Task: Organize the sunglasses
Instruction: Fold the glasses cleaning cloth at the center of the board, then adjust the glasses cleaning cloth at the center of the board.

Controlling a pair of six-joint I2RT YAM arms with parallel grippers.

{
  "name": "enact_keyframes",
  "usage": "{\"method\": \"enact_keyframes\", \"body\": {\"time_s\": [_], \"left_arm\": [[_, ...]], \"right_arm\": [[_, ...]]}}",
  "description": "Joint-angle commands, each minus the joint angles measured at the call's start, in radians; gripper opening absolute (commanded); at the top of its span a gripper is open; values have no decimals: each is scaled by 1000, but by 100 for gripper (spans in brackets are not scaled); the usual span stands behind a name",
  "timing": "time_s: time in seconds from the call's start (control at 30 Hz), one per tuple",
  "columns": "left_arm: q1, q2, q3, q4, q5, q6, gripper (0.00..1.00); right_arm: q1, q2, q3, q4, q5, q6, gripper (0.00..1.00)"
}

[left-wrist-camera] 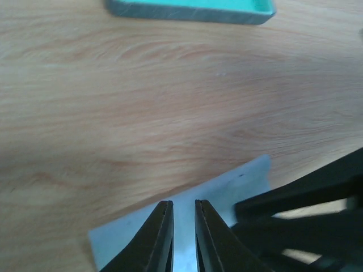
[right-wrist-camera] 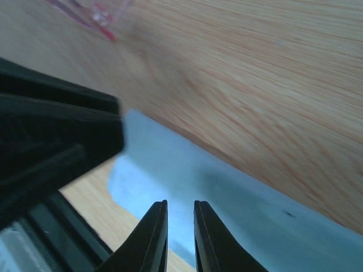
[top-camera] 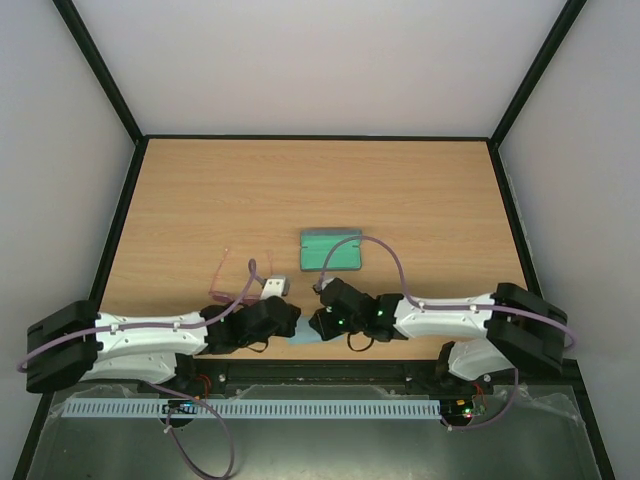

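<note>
Flanking cloth (top-camera: 306, 338) from both sides, your left gripper (left-wrist-camera: 184, 203) and right gripper (right-wrist-camera: 180, 203) hold fingers nearly together, thin gap over fabric; real pinch, cannot tell. Likely readying cloth first. Sunglasses (top-camera: 222, 285) lie left-beyond cloth, untouched; open case (top-camera: 331, 250) beyond cloth.

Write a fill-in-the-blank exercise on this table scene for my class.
1. The left gripper and right gripper are both over the light blue ____.
2. The case has a ____ lining.
3. In the top view, the sunglasses lie to the ____ of the case.

Missing words: cloth; green; left.
</note>
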Motion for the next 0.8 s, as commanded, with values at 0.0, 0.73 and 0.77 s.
{"method": "enact_keyframes", "body": {"time_s": [0.0,0.73,0.77], "left_arm": [[53,-12,-25,172,125,56,13],[87,92,-164,407,266,-3,4],[87,98,-165,413,268,-5,3]], "right_arm": [[-11,70,32,139,-124,29,15],[-122,202,-38,317,-228,86,8],[-122,205,-43,324,-229,88,7]]}}
